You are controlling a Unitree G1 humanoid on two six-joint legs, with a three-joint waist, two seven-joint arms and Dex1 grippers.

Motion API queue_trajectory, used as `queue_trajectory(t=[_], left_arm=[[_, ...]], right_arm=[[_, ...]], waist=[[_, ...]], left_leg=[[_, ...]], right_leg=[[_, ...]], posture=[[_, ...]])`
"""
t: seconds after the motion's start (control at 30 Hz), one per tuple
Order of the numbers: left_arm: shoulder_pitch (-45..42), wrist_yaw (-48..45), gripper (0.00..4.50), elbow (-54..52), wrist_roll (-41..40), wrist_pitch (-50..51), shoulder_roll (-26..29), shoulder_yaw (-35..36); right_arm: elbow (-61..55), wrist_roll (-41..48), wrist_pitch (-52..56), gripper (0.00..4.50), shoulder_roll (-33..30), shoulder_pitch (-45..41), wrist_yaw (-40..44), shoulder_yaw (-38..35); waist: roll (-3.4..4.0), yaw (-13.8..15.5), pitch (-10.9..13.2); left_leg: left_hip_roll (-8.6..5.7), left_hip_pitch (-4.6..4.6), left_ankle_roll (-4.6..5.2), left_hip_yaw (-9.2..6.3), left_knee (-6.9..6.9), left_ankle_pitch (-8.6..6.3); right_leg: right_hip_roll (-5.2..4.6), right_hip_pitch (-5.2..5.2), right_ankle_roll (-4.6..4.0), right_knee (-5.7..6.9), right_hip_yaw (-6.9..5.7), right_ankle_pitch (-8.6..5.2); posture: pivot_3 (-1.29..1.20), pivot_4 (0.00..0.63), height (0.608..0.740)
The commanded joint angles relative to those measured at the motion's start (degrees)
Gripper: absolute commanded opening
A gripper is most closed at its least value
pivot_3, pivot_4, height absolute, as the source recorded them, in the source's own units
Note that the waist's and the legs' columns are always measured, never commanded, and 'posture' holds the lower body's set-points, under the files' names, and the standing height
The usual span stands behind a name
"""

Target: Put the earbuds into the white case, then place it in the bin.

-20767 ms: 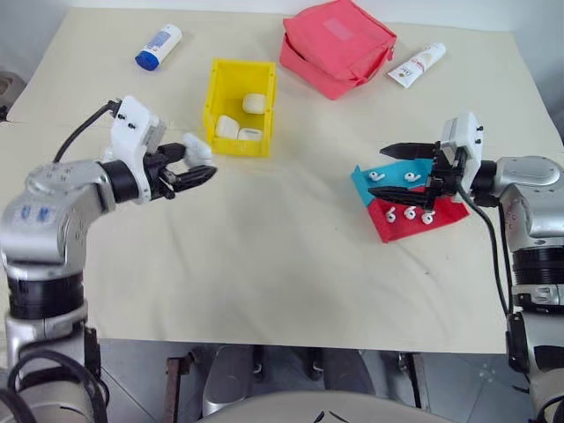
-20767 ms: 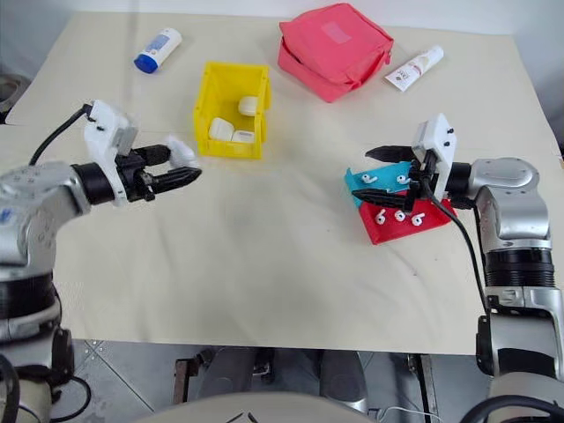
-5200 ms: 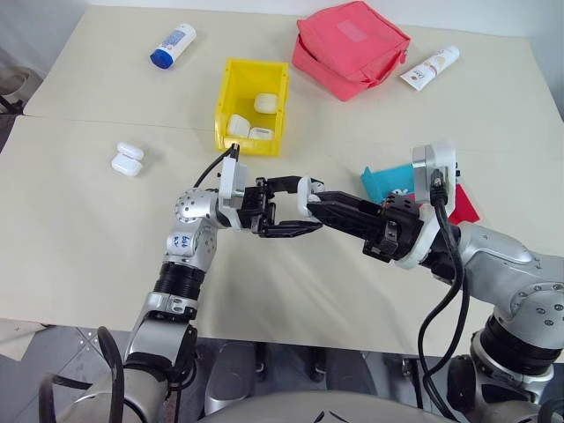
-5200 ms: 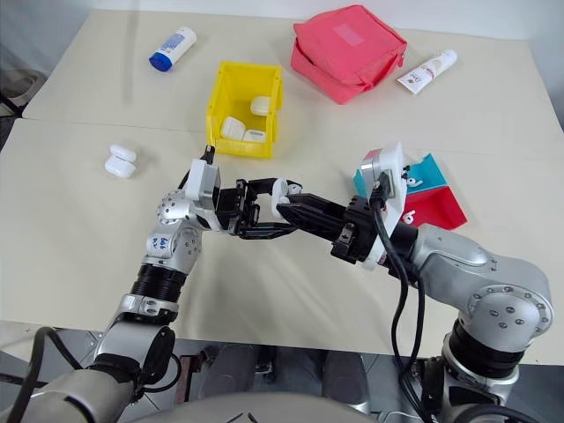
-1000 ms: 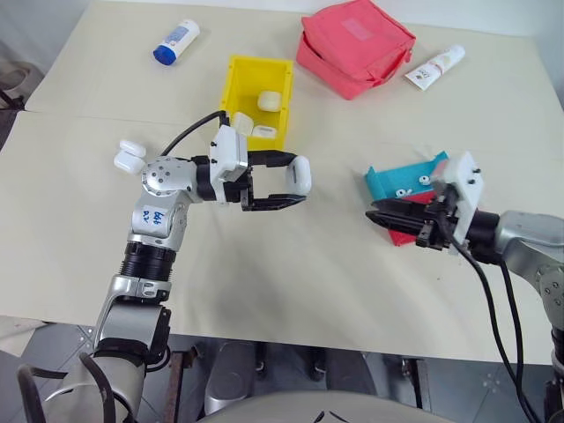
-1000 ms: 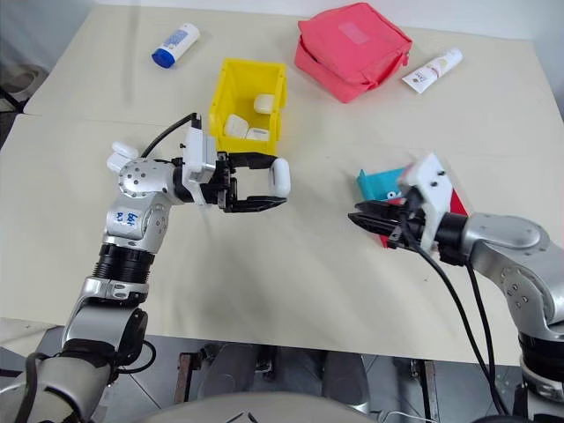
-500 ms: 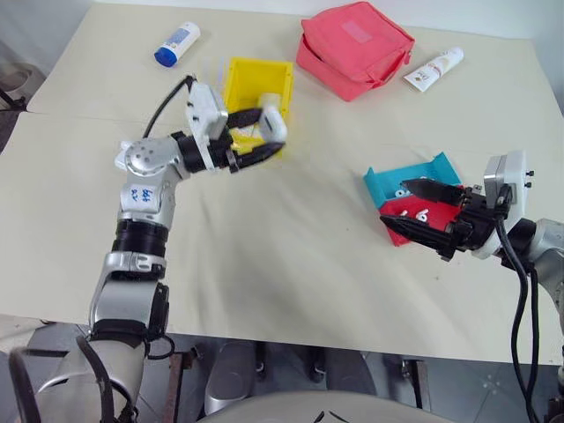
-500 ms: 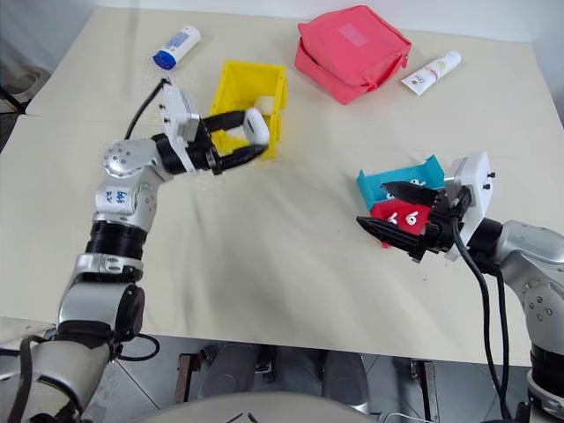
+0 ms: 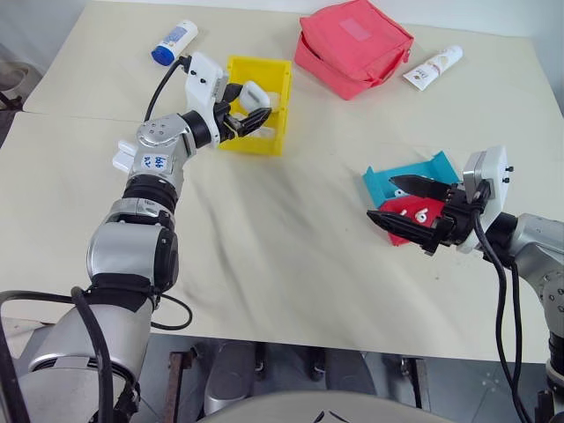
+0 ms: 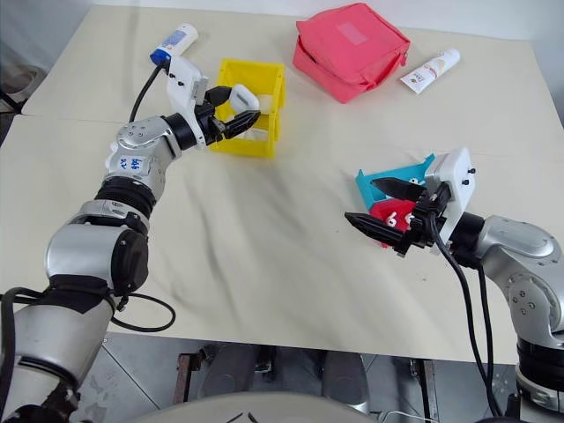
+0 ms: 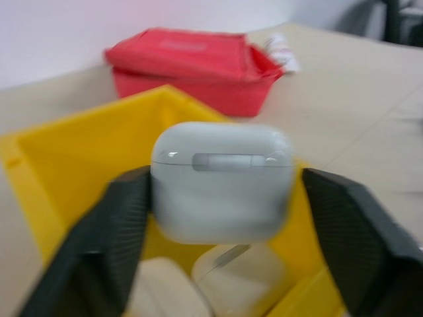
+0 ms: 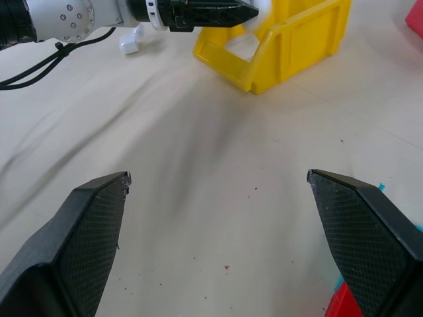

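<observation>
My left gripper (image 9: 257, 104) reaches level over the yellow bin (image 9: 256, 145). Its jaws stand wide, with the closed white case (image 9: 255, 91) loose between them. In the left wrist view the case (image 11: 221, 181) hangs above other white cases lying in the bin (image 11: 79, 152), and a thin gap shows beside one finger. My right gripper (image 9: 381, 198) is open and empty, well above the table beside the trays. Small white earbuds (image 9: 422, 214) lie on the red tray (image 9: 407, 231).
A teal tray (image 9: 414, 172) leans behind the red one. A red pouch (image 9: 352, 44), a white tube (image 9: 432, 66) and a blue-capped bottle (image 9: 174, 42) lie at the back. An open white case (image 12: 132, 43) sits on the table beside my left arm.
My left arm has carried the white case from the table's middle over the bin, and its jaws have widened. My right gripper has opened and stayed near the trays.
</observation>
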Motion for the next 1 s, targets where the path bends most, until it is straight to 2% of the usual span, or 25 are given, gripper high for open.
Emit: queue_trajectory(t=[0.03,0.1,0.23,0.37,0.5,0.6,0.73,0.87,1.0], left_arm=[[-0.25,-4.61,4.49,-4.67,0.9,-7.41,1.52,-0.18],[2.14,-9.57,4.49,-9.79,-0.9,-9.18,2.12,0.52],[10.71,-17.86,4.49,-28.87,-8.75,-0.1,4.25,2.71],[23.87,-22.22,4.49,-50.82,-15.58,11.9,10.72,4.3],[42.42,-22.17,4.49,-69.96,-20.34,21.17,19.35,9.81],[54.47,-21.46,4.49,-76.4,-22.32,21.87,21.88,15.83],[63.57,-20.36,4.49,-80.7,-24.45,23.44,23.06,20.82],[68.25,-18.65,4.49,-83.09,-25.99,24.73,22.74,24.3],[68.33,-17.64,4.49,-84.08,-27.24,25.26,22.33,24.78]], right_arm=[[-1.41,0.41,-0.73,4.5,-1.5,-0.12,0.76,-1.86],[-0.53,0.07,-1.38,4.5,-1.98,-0.79,1.82,-1.75],[2.34,-1.11,-3.24,4.5,-3.39,-1.99,5.88,-1.08],[8.57,-5.36,-7.5,4.5,-5.76,-3.26,11.82,1.09],[16.83,-8.91,-12.69,4.5,-7.99,-5.84,19.64,3.39],[23.81,-12.96,-18.4,4.5,-9.64,-7.0,26.13,5.65],[31.23,-15.8,-22.13,4.5,-9.85,-10.22,30.42,7.37],[36.31,-17.8,-23.38,4.5,-9.12,-14.52,32.17,9.21],[37.89,-18.96,-23.79,4.5,-8.08,-16.73,32.69,10.3]], waist=[[0.0,-0.01,0.0],[0.0,-0.04,0.0],[0.02,-0.22,-0.01],[0.02,-1.43,-0.01],[0.03,-2.02,-0.01],[0.06,-1.78,-0.02],[0.07,-0.95,-0.01],[0.09,-0.57,0.0],[0.1,-0.6,-0.01]], left_leg=[[0.01,0.0,0.0,0.0,0.0,0.0],[0.01,0.0,0.0,0.06,0.0,0.0],[0.05,0.0,-0.01,0.05,0.01,0.0],[0.13,0.02,-0.01,0.06,-0.01,0.01],[0.26,0.11,-0.05,0.03,-0.02,0.02],[0.31,0.21,-0.07,0.02,-0.01,0.02],[0.29,0.26,-0.06,-0.16,0.07,0.01],[0.25,0.26,-0.04,-0.16,0.08,-0.01],[0.29,0.27,-0.06,-0.15,0.07,-0.01]], right_leg=[[0.0,0.0,0.0,0.01,0.0,0.0],[-0.01,-0.03,0.0,0.01,0.01,0.0],[0.0,-0.03,0.0,0.02,0.03,0.0],[0.03,-0.04,0.0,0.03,0.05,0.0],[0.1,0.06,0.0,0.03,0.1,0.0],[0.1,0.15,-0.01,-0.01,0.12,0.0],[0.08,0.4,-0.01,-0.17,0.14,0.0],[0.03,0.49,-0.01,-0.3,0.15,0.0],[0.07,0.48,-0.01,-0.29,0.11,0.0]], posture=[[0.0,0.15,0.74],[0.0,0.15,0.74],[0.0,0.15,0.74],[0.0,0.15,0.74],[0.0,0.15,0.74],[0.0,0.15,0.74],[0.0,0.15,0.74],[0.0,0.15,0.74],[0.0,0.15,0.74]])
